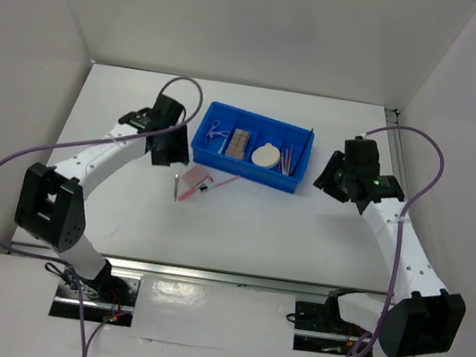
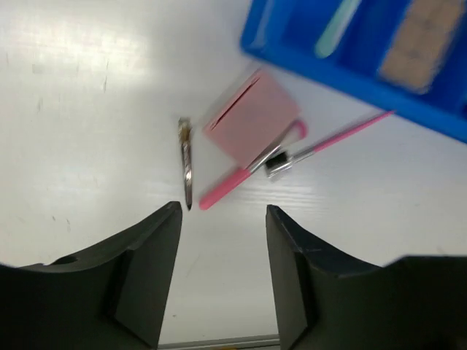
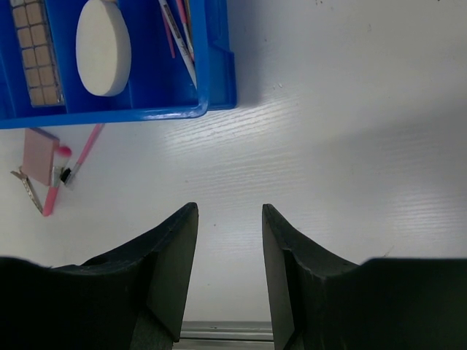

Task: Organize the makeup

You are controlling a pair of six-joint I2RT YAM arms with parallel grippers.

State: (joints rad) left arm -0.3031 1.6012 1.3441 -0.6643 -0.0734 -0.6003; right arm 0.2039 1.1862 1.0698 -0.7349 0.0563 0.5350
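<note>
**A:** How did the left gripper stand?

**B:** Its jaws were apart, nothing between them; it hung over the bare table and touched none of the makeup.

**A:** What lay nearest it?

**B:** Seen from its own wrist, a thin metal piece lay at about 11 o'clock from the fingertips; a pink stick lay at 12 o'clock, slanting up along the near edge of the pink pad; whether stick and pad touched I could not tell. A thin brush with a pink handle and a black collar lay at 1 o'clock, its handle pointing toward the tray. All four were on the table, outside the tray.

**A:** And the right gripper?

**B:** Also apart and empty; from above it hung at about 4 o'clock of the tray, over bare table, well apart from the loose pieces.

**A:** What was in the tray?

**B:** A cream puff sat in one compartment; the brown palette was in the compartment at its 9 o'clock as seen from above; several thin sticks lay in the compartment at its 3 o'clock. From above, the loose pieces lay at about 7 o'clock of the tray, just beside its near wall.
</note>
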